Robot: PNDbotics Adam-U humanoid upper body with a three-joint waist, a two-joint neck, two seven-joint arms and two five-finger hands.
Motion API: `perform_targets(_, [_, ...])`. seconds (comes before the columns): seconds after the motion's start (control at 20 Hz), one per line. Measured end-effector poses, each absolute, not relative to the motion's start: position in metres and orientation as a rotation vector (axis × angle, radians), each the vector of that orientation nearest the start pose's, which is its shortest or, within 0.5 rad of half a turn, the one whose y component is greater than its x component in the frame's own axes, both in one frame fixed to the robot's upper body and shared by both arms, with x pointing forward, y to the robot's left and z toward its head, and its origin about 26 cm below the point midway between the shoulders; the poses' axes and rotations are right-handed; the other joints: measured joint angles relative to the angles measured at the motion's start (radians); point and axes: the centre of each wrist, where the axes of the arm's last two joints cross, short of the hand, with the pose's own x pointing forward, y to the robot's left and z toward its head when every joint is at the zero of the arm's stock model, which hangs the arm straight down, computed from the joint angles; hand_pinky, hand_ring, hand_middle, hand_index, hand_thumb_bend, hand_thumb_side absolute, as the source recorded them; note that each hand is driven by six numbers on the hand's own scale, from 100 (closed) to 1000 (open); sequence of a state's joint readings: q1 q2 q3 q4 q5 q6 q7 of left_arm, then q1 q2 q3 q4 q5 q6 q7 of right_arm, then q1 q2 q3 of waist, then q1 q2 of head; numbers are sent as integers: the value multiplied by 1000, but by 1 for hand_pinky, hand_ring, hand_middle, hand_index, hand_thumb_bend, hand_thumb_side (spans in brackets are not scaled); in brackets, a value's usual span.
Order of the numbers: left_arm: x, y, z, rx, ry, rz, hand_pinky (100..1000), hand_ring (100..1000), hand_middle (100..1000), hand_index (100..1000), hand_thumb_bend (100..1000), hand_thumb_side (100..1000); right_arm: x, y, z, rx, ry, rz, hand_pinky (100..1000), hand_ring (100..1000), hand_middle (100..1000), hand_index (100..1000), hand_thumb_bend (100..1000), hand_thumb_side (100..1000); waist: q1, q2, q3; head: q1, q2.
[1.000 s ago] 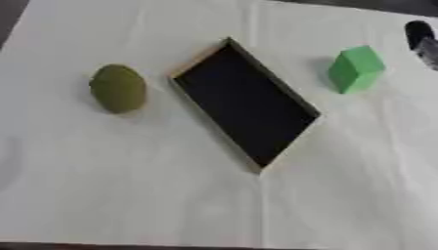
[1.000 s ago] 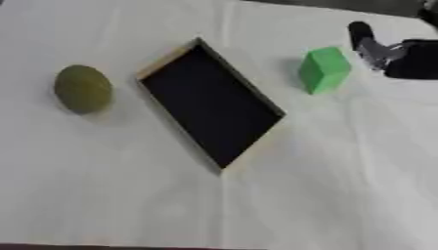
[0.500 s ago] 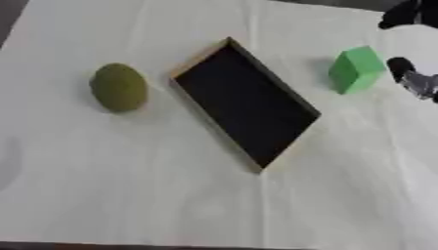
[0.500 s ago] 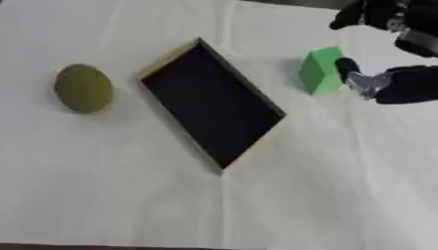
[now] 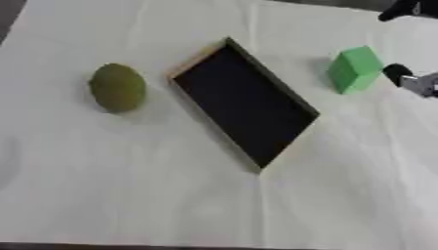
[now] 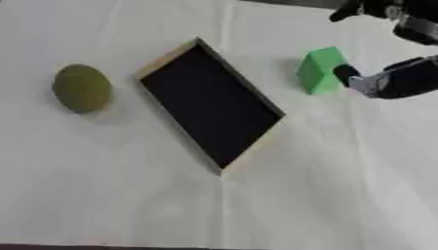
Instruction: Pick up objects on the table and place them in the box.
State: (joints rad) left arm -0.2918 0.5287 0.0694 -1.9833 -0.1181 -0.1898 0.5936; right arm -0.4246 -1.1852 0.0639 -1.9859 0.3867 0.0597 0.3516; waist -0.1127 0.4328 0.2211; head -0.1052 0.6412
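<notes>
White cloth: right hand fingers spread (holding nothing) w/ tip beside green block.

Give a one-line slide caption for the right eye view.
Right hand reaches in beside the green block; box empty, olive fruit lies left of it.

A shallow rectangular box with a black inside and pale wooden rim lies flat at the centre, turned diagonally. An olive-green oval object lies at its 9 o'clock, well apart. A bright green block stands at 2 o'clock, near the box.
</notes>
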Motion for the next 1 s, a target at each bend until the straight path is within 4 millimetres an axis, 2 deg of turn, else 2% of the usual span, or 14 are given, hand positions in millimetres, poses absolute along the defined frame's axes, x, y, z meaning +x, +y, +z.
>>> perform_targets(0.4, [297, 306, 224, -968, 3477, -109, 831, 818, 775, 884, 215, 787, 283, -326, 337, -1139, -1563, 1601, 876, 886, 836, 886, 455, 185, -3, 2, 3, -3, 0])
perform_targets(1.0, [297, 305, 225, -961, 3478, -106, 832, 820, 776, 883, 206, 795, 307, -341, 340, -1120, -1504, 1588, 875, 891, 838, 885, 441, 163, -10, 16, 17, -12, -11])
